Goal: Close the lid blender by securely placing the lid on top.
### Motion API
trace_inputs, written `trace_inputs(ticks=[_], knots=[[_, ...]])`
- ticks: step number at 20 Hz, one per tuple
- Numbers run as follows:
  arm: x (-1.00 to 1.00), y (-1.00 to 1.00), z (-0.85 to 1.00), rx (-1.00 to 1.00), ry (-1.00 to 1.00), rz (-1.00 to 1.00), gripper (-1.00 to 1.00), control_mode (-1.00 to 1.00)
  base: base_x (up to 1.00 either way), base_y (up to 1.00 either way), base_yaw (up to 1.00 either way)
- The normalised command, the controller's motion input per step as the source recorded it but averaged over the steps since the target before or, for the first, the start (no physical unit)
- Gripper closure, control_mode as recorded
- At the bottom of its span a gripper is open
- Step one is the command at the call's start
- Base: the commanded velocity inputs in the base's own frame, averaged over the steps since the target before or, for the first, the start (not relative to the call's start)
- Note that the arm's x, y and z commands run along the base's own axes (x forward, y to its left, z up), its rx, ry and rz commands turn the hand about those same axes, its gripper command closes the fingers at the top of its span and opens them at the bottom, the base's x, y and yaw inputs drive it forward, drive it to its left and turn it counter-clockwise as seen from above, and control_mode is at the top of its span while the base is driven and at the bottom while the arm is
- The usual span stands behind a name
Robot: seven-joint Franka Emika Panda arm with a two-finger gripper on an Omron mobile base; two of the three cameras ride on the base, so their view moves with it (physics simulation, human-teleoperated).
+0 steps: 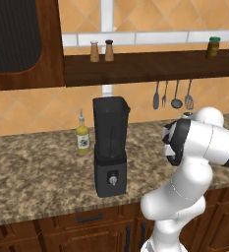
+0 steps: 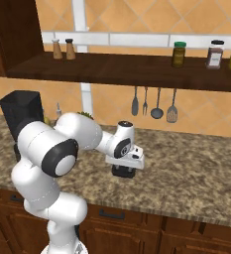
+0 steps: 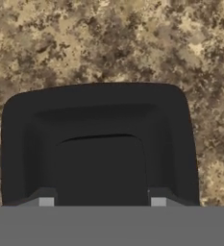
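Down on the speckled brown granite counter [image 2: 196, 173], the white arm's two-finger gripper [image 2: 124, 171] is clamped on the small flat black rounded-square lid [image 3: 99, 144], its tips seemingly pinching the raised centre, which gives a square hold for carrying it level. The tall black blender [image 1: 110, 145] waits open-topped to the robot's left, beside the small yellow oil bottle [image 1: 82, 137], well apart from the lid.

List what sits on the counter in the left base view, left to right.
Oil bottle → blender → black lid.
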Motion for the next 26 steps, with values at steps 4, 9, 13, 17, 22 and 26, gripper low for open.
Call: trace_inputs(ticks=[4, 9, 13, 17, 22, 26], knots=[[0.00, 0.00, 0.00, 0.00, 0.00, 0.00, 1.00, -1.00, 0.00, 0.00, 0.00], [-0.27, 0.00, 0.22, 0.04, -0.10, 0.00, 1.00, -1.00, 0.00, 0.00, 0.00], [-0.65, 0.00, 0.77, 0.09, -0.38, 0.00, 1.00, -1.00, 0.00, 0.00, 0.00], [-0.66, 0.00, 1.00, 0.04, -0.49, 0.00, 1.00, -1.00, 0.00, 0.00, 0.00], [-0.61, 0.12, 1.00, 0.00, -0.49, 0.00, 1.00, -1.00, 0.00, 0.00, 0.00], [-0.64, 0.15, 1.00, 0.00, -0.42, 0.00, 1.00, -1.00, 0.00, 0.00, 0.00]])
